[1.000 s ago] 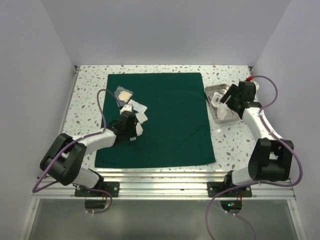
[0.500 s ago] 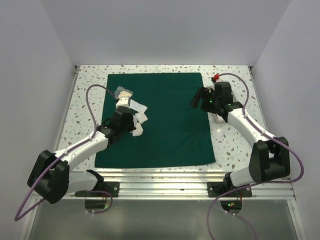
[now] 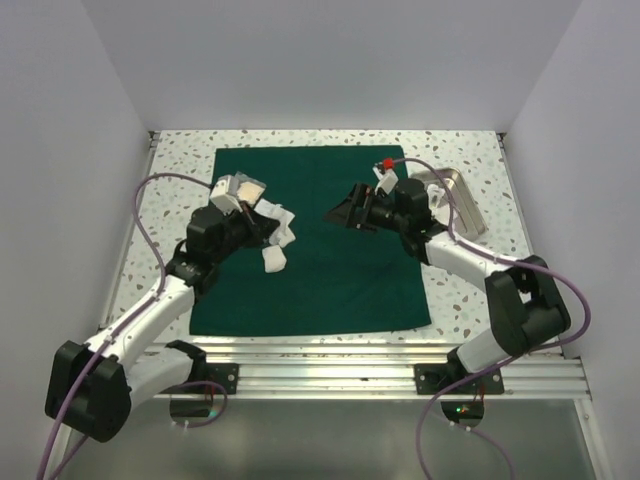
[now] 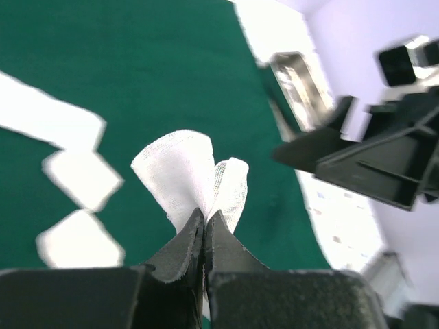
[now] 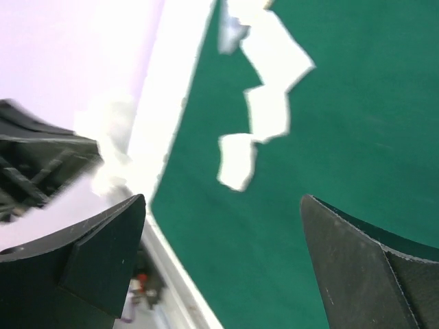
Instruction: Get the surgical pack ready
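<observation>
The surgical pack's dark green drape (image 3: 340,270) lies spread flat on the table. My left gripper (image 3: 262,228) is shut on a folded white gauze piece (image 4: 188,178), which sticks out beyond the tips (image 4: 205,218) above the drape (image 4: 137,68). My right gripper (image 3: 345,213) hangs open over the drape's middle with nothing between its fingers (image 5: 223,199). More white gauze pieces (image 3: 272,260) lie on the drape's left part, and show in the right wrist view (image 5: 267,113) and the left wrist view (image 4: 82,178).
A shiny steel tray (image 3: 458,200) stands on the speckled table to the right of the drape, behind the right arm. A small packet (image 3: 243,189) lies near the drape's far left corner. White walls close in the sides and back.
My left gripper closed on a gauze piece and lifted it off the drape. The right arm swung left from the tray to over the drape, its jaws opening wider.
</observation>
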`<state>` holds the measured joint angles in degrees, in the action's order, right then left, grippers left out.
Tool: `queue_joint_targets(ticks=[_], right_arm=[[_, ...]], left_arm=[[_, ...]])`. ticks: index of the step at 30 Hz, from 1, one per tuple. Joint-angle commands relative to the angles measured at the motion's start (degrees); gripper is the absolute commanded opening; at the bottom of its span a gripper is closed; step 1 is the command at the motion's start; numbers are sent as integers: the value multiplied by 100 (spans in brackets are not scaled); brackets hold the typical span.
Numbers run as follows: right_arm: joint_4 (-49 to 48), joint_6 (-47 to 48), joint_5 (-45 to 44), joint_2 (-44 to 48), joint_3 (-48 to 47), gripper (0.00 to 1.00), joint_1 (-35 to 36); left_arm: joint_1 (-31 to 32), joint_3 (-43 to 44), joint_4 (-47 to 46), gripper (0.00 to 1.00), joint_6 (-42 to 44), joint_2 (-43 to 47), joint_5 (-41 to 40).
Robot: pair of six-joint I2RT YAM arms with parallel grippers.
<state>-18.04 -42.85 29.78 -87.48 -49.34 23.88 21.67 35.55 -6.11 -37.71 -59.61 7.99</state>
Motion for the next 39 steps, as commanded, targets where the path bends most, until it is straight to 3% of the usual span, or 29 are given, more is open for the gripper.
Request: queue_joint_targets(ticks=[1, 5, 10, 11, 13, 15, 16, 17, 21, 23, 28, 35, 36, 39], right_arm=[[-1280, -627, 56, 91, -75, 99, 380], [-2149, -1451, -262, -84, 12, 99, 688], [-2195, -1481, -604, -78, -102, 98, 882], [-2108, -1272, -1101, 72, 63, 99, 882], [-917, -772, -1901, 546, 83, 99, 864], [461, 169, -3509, 1013, -399, 99, 847], [1347, 389, -3949, 1075, -531, 98, 786], [1634, 635, -4180, 1110, -707, 97, 663], [2882, 760, -3708, 787, -972, 85, -950], [3270, 1101, -4048, 602, -1199, 81, -1261], [3448, 1165, -4138, 127, -1218, 58, -1728], [3606, 1297, -4279, -207, -1306, 48, -2229], [3650, 1305, -4322, -208, -1289, 41, -2221], [3659, 1297, -4402, -217, -1140, 33, -2238]], left_arm=[[-67, -144, -1303, 0, -780, -216, 1617], [-58, -382, -2489, 0, -1343, -498, 2066], [12, -268, -2729, 0, -1502, -762, 2040], [56, -155, -2738, 0, -1485, -823, 2040], [109, -40, -2781, 0, -1441, -1078, 2014], [197, 153, -2773, 0, -1353, -1288, 1935], [215, 197, -2764, 0, -1335, -1333, 1882], [267, 285, -2764, 0, -1300, -1360, 1830], [364, 549, -2685, 0, -1133, -1605, 1636], [417, 654, -2685, 0, -1116, -1711, 1618], [461, 743, -2589, 0, -975, -1808, 1530], [470, 910, -2334, 0, -755, -1834, 1521], [487, 927, -2342, 0, -746, -1834, 1513], [531, 1024, -2333, 0, -711, -1905, 1521]])
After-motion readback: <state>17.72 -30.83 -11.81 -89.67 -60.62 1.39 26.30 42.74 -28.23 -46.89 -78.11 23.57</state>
